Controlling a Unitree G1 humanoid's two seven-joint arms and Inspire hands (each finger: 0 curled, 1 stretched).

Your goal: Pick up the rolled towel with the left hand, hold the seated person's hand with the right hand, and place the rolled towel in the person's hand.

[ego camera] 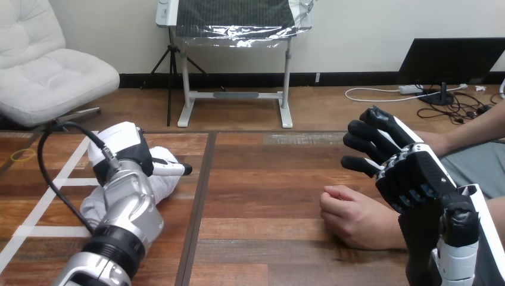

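Left hand (122, 149) on white rolled cloth towel (168, 183), grip cannot be told; right hand (411, 173) released. Step: likely pickup; next needs a firm clasp, then a lift.

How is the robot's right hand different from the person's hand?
The black-and-white right robot hand has fingers spread open; the person's hand is curled in a loose fist. The robot hand is raised; the person's hand rests on the wooden table. Both are at the table's right.

White tape (47, 231) on wooden table (268, 179)
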